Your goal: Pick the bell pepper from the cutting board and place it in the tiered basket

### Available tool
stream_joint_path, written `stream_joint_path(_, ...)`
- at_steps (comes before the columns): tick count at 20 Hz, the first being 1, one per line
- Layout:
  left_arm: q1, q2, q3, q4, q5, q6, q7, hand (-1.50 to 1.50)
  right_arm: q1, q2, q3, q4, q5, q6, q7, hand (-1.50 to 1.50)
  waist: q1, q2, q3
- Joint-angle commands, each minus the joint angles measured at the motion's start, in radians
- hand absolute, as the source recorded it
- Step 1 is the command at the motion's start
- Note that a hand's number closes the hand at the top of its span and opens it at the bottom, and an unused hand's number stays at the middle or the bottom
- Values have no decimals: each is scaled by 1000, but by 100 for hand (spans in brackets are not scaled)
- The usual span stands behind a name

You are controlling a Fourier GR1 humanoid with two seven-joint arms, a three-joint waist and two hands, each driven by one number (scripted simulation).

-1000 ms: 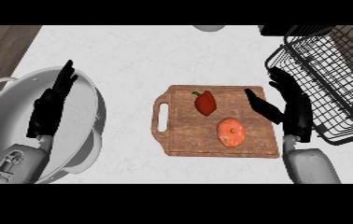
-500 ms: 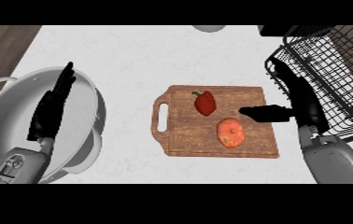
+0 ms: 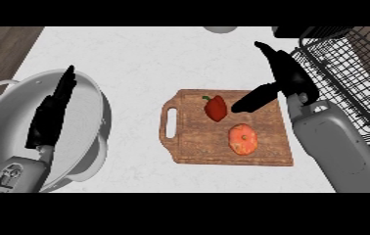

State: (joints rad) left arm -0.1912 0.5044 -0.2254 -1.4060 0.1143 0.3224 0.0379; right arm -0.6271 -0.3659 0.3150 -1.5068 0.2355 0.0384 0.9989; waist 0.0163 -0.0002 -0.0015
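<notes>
Left hand: the left hand (image 3: pixel 51 112) stands at the far left, fingers straight and together, holding nothing, edge-on above the bowl.
Bowl: a big grey bowl (image 3: pixel 94 131) sits at the counter's left edge, partly cut off by the view and partly hidden behind that hand and forearm.
Counter: the white speckled counter (image 3: pixel 137 62) carries everything; a strip of wood shows at its top left corner.
Cutting board: a wooden cutting board (image 3: pixel 198 148) with a slot handle on its left side lies in the middle.
Bell pepper: the red bell pepper (image 3: pixel 215 108) lies on the board's upper part, untouched.
Orange item: a round orange vegetable (image 3: pixel 243 139) rests on the board just below and right of the pepper.
Right hand: the right hand (image 3: pixel 285 80) hangs open over the board's upper right corner, thumb stretched toward the pepper with its tip just beside it, fingers straight and pointing away.
Basket: the black wire tiered basket (image 3: pixel 336 67) stands at the right edge, close behind the right hand.
</notes>
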Motion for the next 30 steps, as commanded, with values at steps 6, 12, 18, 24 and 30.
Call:
stream_joint_path(6,45,-18,34,-19,-31,-8,-11,0,-106,91,-22,174,-26,119,134,-150,-9,0,1)
stream_joint_path(12,-2,-13,51,-21,-32,-50,22,0,-167,180,30,348,46,101,155,-150,-4,1,1)
stream_joint_path(18,-28,-69,70,39,-66,-55,-1,0,-107,189,33,289,77,136,166,-150,-19,0,1)
stream_joint_path(24,32,-83,84,11,-101,-47,-16,0,-138,266,88,347,179,113,173,-150,-10,1,1)
stream_joint_path(30,26,-55,130,-1,-87,-111,-1,0,-58,268,139,219,259,134,223,-150,-15,-1,1)
